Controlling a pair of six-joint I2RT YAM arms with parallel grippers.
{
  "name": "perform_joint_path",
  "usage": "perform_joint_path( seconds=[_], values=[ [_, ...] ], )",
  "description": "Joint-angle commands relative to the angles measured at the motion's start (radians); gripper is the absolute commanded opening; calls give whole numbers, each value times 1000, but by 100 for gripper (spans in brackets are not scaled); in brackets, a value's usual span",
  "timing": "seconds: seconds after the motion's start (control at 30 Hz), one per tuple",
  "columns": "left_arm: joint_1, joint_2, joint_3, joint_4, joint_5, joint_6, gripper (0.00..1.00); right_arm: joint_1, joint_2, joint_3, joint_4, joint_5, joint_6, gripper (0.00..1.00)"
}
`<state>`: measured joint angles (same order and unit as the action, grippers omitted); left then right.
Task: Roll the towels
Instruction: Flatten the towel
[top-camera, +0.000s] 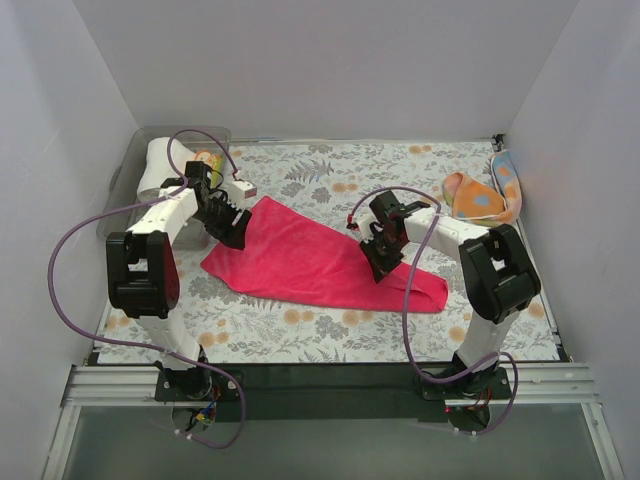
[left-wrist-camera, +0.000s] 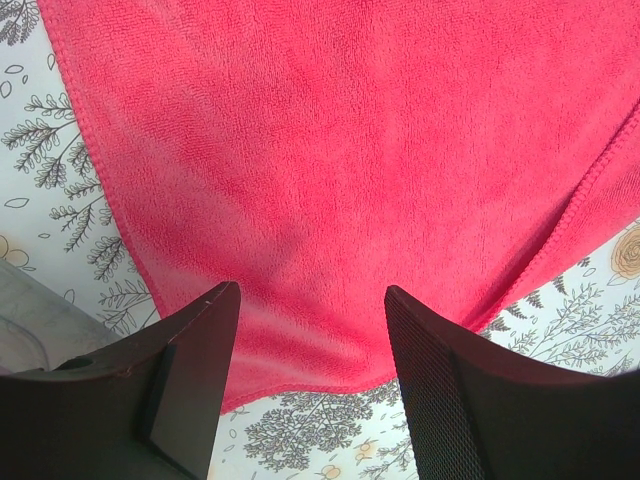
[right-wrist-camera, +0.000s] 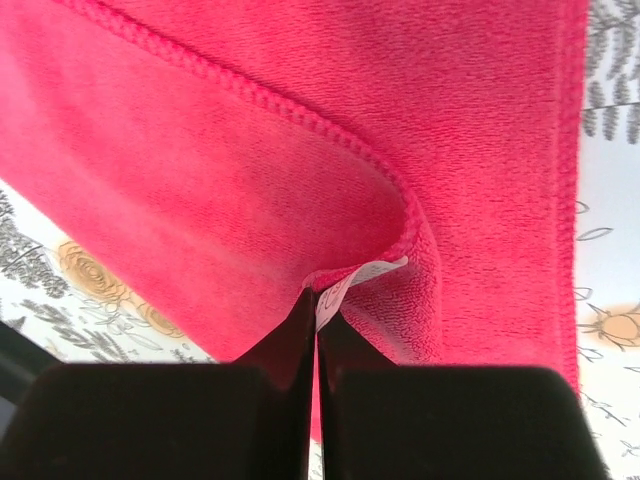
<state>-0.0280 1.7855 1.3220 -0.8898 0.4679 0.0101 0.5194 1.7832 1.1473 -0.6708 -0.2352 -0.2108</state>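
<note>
Right gripper (right-wrist-camera: 316, 300), its arm bending steeply downward, is pinching a folded hem and white label (right-wrist-camera: 365, 272) of the plush magenta-red towel (top-camera: 310, 255). Left gripper (left-wrist-camera: 312, 300) is hanging partly open, fingers pointing down, the towel's stitched end lying flat beneath it on the floral surface (top-camera: 330, 170).

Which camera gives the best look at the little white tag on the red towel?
The right wrist view: the white tag sits at the folded hem of the red towel, pinched in the shut right gripper. The top view hides it under that gripper; the left wrist view shows only plain red cloth.
</note>
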Motion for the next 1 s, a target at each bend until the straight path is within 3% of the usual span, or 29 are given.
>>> perform_joint_path(
  seconds=[0.0, 0.2, 0.3, 0.43, 0.57, 0.6, 0.63, 0.67, 0.73, 0.8, 0.87, 0.97],
  values=[
    [3, -49, 13, -4, -6, 2, 56, 4, -33, -18, 10, -104, -19, 1],
    [3, -51, 11, -5, -2, 4, 56, 5, -180, -66, -41, -275, -206, 1],
    [3, -51, 11, -6, 5, 4, 56, 17, -283, -103, -130, -367, -378, 1],
    [4, -54, 2, -11, 9, 7, 56, 145, -404, -199, -280, -403, -612, 1],
    [3, -54, -4, -23, 14, 19, 56, 341, -447, -268, -300, -400, -679, 1],
    [3, -54, -1, -31, 15, 21, 56, 396, -435, -262, -303, -376, -673, 7],
    [3, -52, 2, -34, 18, 28, 57, 425, -421, -255, -308, -360, -659, 29],
    [3, -51, 9, -34, 20, 30, 57, 430, -418, -239, -306, -316, -647, 42],
    [3, -28, 58, -28, 21, 33, 58, 362, -461, -219, -308, -268, -599, 79],
    [3, 1, 107, -15, 38, 34, 59, 222, -519, -195, -317, -269, -589, 79],
    [-4, 44, 157, 18, 37, 36, 58, 107, -516, -192, -312, -238, -543, 72],
    [-33, 144, 236, 75, 3, -1, 54, -83, -394, -181, -267, -153, -423, 42]
  ],
)
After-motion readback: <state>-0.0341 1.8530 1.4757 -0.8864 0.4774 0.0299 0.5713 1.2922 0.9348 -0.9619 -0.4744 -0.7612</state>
